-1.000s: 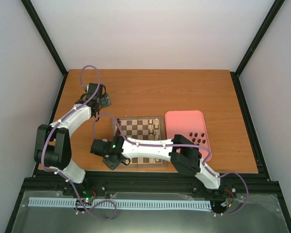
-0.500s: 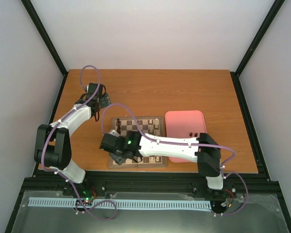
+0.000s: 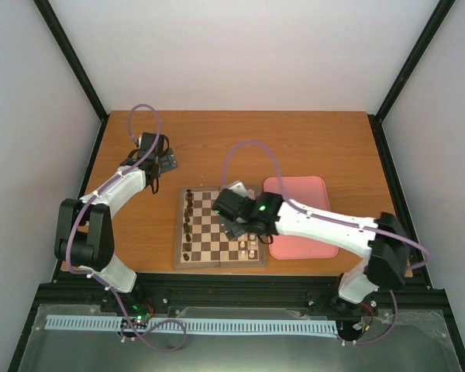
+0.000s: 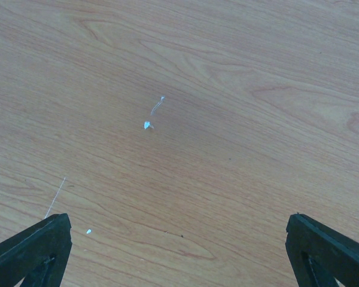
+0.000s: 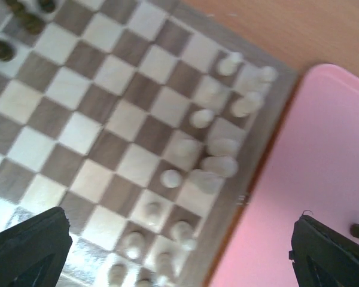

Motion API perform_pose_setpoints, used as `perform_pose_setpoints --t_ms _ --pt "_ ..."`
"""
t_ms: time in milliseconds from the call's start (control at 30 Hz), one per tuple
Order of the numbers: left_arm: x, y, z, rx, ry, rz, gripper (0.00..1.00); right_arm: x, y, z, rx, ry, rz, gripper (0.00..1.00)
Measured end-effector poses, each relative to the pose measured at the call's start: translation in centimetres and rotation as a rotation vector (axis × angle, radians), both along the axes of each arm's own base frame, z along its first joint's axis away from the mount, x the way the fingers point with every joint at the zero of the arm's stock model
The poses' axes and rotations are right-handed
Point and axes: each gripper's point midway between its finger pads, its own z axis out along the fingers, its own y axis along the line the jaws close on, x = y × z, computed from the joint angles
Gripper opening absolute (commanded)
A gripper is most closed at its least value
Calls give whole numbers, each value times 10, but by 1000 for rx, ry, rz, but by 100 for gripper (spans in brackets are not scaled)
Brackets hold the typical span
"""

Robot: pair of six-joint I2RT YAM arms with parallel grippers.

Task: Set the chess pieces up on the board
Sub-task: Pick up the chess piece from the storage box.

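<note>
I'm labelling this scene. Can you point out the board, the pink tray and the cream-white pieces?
board [image 3: 215,240]: top external view, bare middle squares.
pink tray [image 3: 302,190]: top external view, bare far part.
cream-white pieces [image 5: 222,147]: right wrist view, one piece in the cluster.

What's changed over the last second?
The right hand swung from the board's near-left corner across toward the tray; it is now open and empty. The left hand, board and tray stayed put.
</note>
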Motion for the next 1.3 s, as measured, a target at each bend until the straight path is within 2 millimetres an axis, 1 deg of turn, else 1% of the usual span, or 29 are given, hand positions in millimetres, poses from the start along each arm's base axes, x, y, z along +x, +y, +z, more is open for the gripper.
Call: perform_pose_setpoints --t_ms 67,167,233,267,300,367,467,500,533,567,667,767,1033,1233,1300 --pt "0 0 0 -1 0 -1 100 10 -22 5 17 -21 -58 100" --pt "0 0 0 -1 0 -1 100 33 -69 10 66 -36 -189 100" --pt "0 0 0 0 0 -1 100 49 -103 8 85 -40 -292 92" --pt "0 0 0 0 0 0 100 56 -117 5 89 -36 -337 86" --pt "0 0 0 0 0 0 100 63 -134 0 89 -27 -392 84" --pt "0 0 0 0 0 0 100 71 -152 -10 79 -11 -447 75" --pt "0 0 0 0 0 0 100 81 -174 -34 53 43 -510 53" --pt "0 0 0 -1 -1 0 100 84 -179 -42 37 61 -520 47" --pt "1 -1 0 -2 -1 -2 100 87 -186 -53 31 88 -544 44" --pt "1 -1 0 -3 0 -3 100 90 -193 -64 22 114 -566 43" --pt "1 -1 0 -4 0 -4 100 91 -206 -88 4 175 -597 43" --pt "1 -1 0 -5 0 -4 100 92 -212 -100 -6 208 -609 43" --pt "1 -1 -1 -4 1 -4 100 92 -215 -111 3 226 -602 43" --pt "1 -1 -2 -3 5 -4 100 82 -232 -126 -12 258 -630 35" --pt "1 -1 -3 -3 7 -3 100 81 -234 -128 -13 263 -635 33"
